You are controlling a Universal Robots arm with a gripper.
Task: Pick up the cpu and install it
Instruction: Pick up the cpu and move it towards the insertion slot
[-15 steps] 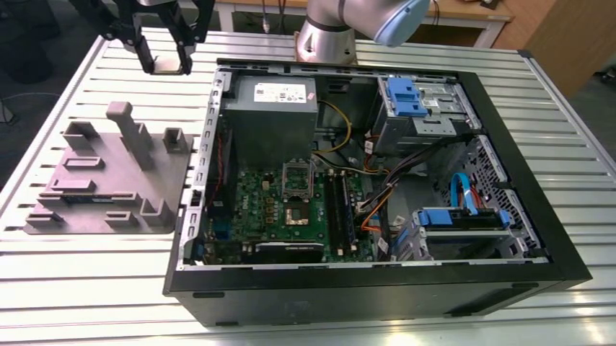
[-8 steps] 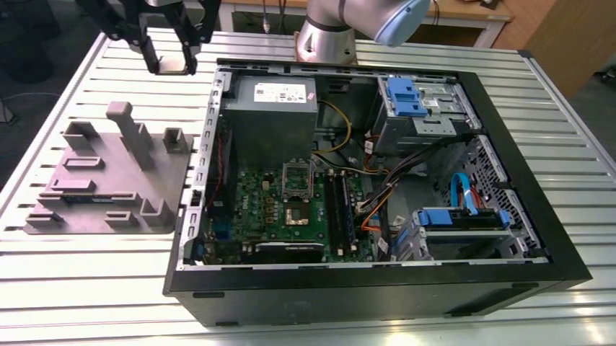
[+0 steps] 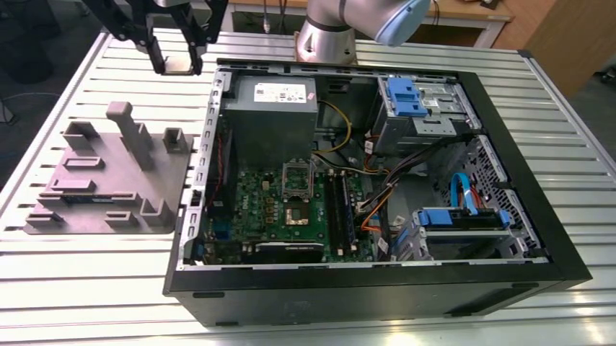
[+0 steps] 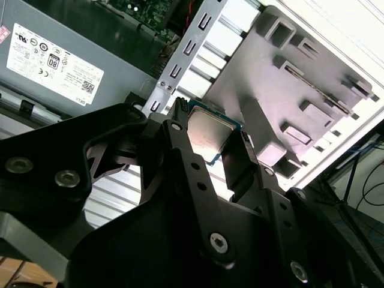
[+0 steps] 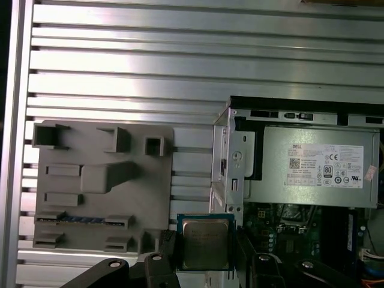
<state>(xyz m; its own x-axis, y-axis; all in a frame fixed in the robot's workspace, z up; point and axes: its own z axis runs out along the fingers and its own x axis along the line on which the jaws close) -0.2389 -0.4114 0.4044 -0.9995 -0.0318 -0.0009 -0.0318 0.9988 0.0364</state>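
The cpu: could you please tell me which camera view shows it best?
The first wrist view: the cpu faces the camera squarely, metal top and green edge visible, held in the gripper. The second wrist view shows it slanted, partly behind the gripper. The exterior view shows a small pale square in the gripper.

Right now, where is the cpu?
The cpu is held in the claw, in the air at the exterior view's upper left, between the grey fixture tray and the open computer case, near the power supply.
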